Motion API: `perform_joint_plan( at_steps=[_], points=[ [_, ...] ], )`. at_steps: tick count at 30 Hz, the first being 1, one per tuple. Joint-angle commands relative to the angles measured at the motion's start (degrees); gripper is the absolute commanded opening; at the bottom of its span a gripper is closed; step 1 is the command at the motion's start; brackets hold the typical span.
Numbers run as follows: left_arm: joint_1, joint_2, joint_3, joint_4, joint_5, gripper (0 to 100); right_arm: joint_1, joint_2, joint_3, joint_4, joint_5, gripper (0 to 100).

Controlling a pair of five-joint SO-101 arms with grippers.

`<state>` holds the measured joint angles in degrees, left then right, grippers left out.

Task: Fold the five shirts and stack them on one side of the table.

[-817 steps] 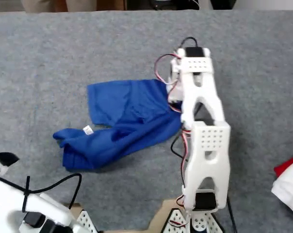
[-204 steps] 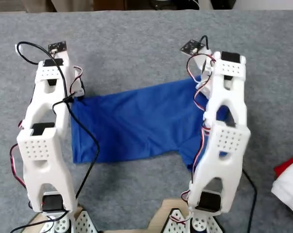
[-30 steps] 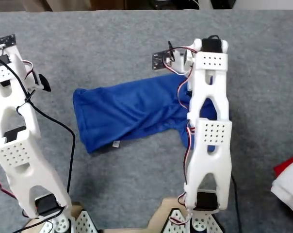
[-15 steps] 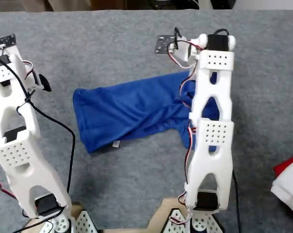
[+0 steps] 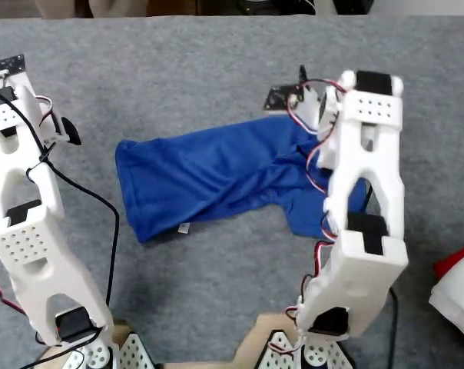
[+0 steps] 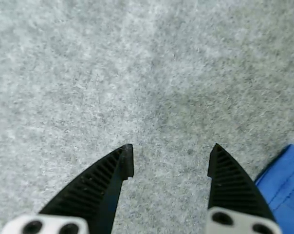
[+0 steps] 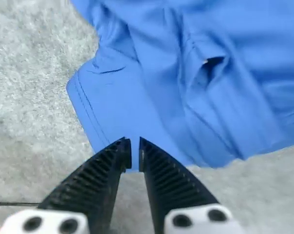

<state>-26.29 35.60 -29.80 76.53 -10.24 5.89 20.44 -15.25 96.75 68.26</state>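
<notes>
From above, the blue shirt [image 5: 209, 173] lies mid-table [image 5: 178, 69], rumpled and folded roughly lengthwise, with a white tag [image 5: 183, 228] at its near edge. The left arm stands off its left end and the right arm hangs over its right end. White and red cloth [image 5: 455, 288] sits at the right edge.

In the left wrist view, the left gripper [image 6: 171, 158] has its jaws wide over bare grey felt, with a shirt corner [image 6: 283, 170] beside it.

In the right wrist view, the right gripper [image 7: 132, 147] has its jaws nearly together, a thin slit between them, above the creased shirt's [image 7: 210, 58] stitched hem.
</notes>
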Motion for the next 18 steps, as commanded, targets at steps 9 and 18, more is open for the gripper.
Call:
perform_joint_plan(
  at_steps=[9, 18],
  points=[
    [-0.1, -0.6, -1.7, -1.1, -0.5, 26, -1.5, 12.2, -3.6, -9.6, -0.7, 4.1],
    [-0.2, -0.6, -0.2, -3.1, -0.5, 26, -1.9, 28.6, -31.3, -4.0, -0.8, 4.1]
  ],
)
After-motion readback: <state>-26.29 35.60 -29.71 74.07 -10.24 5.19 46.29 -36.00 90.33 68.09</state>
